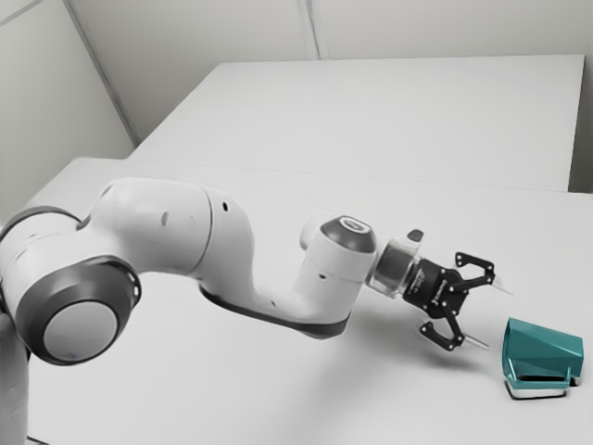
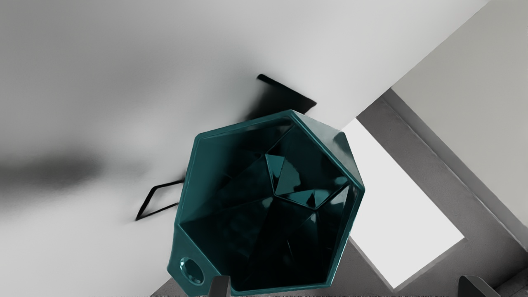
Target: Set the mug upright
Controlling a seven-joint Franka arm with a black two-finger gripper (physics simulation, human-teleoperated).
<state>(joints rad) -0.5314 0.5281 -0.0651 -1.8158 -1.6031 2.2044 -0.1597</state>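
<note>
Mug (image 1: 547, 354): on its side on counter (image 1: 408, 408), ext. view's right; mouth faces claw (image 1: 498, 319), base points away. Faceted wall prob. limits roll. Req'd orient. (mouth up) not met.

Claw: spread, nothing pinched, near mouth. Prob. purpose of pos.: access to rim wall, i.e. one finger in, one out. Wrist view: one fingertip (image 2: 220, 287) overlaps mug nr. corner lug (image 2: 181, 251); contact indeterminate.

Rec.: align, grip wall, rotate mouth up. Risk: off-ctr. grip, mug may twist.
</note>
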